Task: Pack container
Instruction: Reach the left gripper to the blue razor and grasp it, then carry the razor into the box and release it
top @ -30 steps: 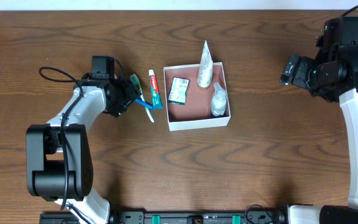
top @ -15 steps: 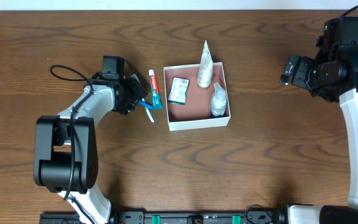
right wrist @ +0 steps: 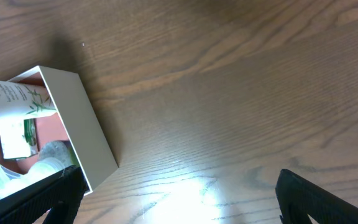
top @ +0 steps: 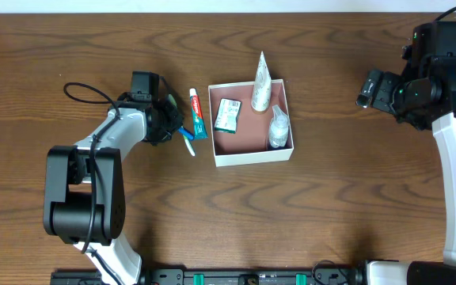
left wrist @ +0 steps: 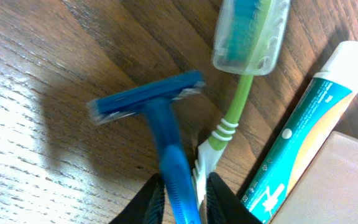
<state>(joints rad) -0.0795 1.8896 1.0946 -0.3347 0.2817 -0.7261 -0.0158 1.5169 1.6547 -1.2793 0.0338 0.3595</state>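
The container [top: 252,157] is a square white box with a reddish-brown inside, at the table's middle; it also shows in the right wrist view [right wrist: 82,124]. It holds a green-and-white packet [top: 227,115], a white tube [top: 260,83] and a clear bottle [top: 278,127]. Left of it lie a toothpaste tube [top: 196,113], a green toothbrush [left wrist: 250,31] and a blue razor [left wrist: 160,112]. My left gripper [left wrist: 182,199] is closing on the razor's handle, with the toothbrush's white handle end also between the fingers. My right gripper [right wrist: 179,205] is open and empty, far right of the container.
The toothpaste tube [left wrist: 303,130] lies right beside my left fingers, against the container's left wall [left wrist: 344,180]. A black cable [top: 77,91] loops behind the left arm. Bare wood lies between the container and the right arm [top: 418,87].
My left arm has shifted right and slightly down toward the razor and toothbrush, and its gripper is closing. The right arm and the container's contents have not moved.
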